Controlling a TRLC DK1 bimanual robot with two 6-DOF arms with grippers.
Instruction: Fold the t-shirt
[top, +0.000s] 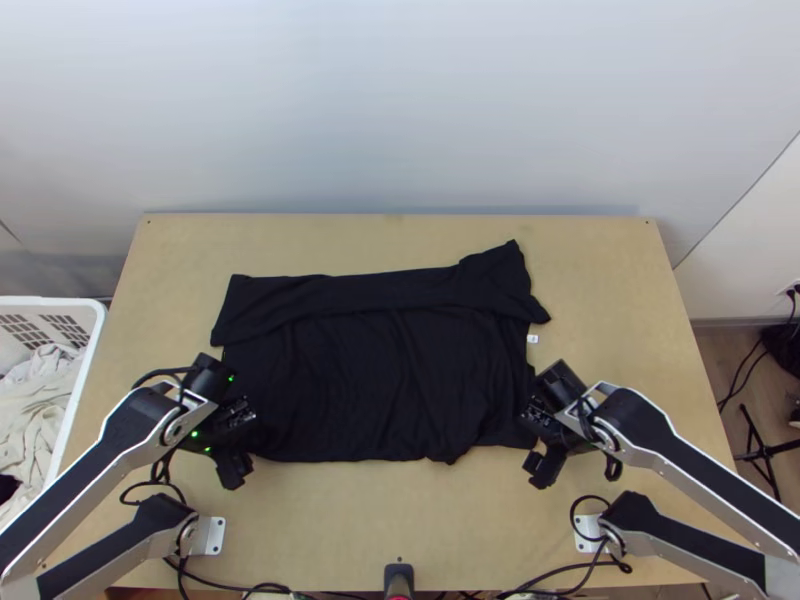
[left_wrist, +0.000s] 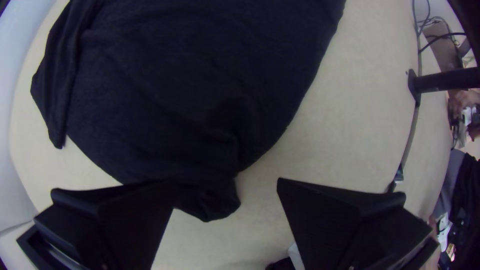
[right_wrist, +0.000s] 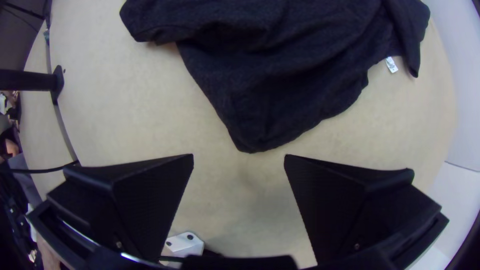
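Both your left gripper (left_wrist: 226, 186) and right gripper (right_wrist: 239, 158) gape empty by the t-shirt (top: 370, 380), one on each side of the table's (top: 400, 510) middle. A shallow left pinch could lose the bunched corner (left_wrist: 214, 202), skewing the fold.

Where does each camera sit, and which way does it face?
Top: high over the near edge, facing steeply down on table and t-shirt; left arm and right arm show.
Left wrist: on that wrist, facing the t-shirt past the open left gripper.
Right wrist: likewise, past the open right gripper.
Top and right wrist share the white tag.
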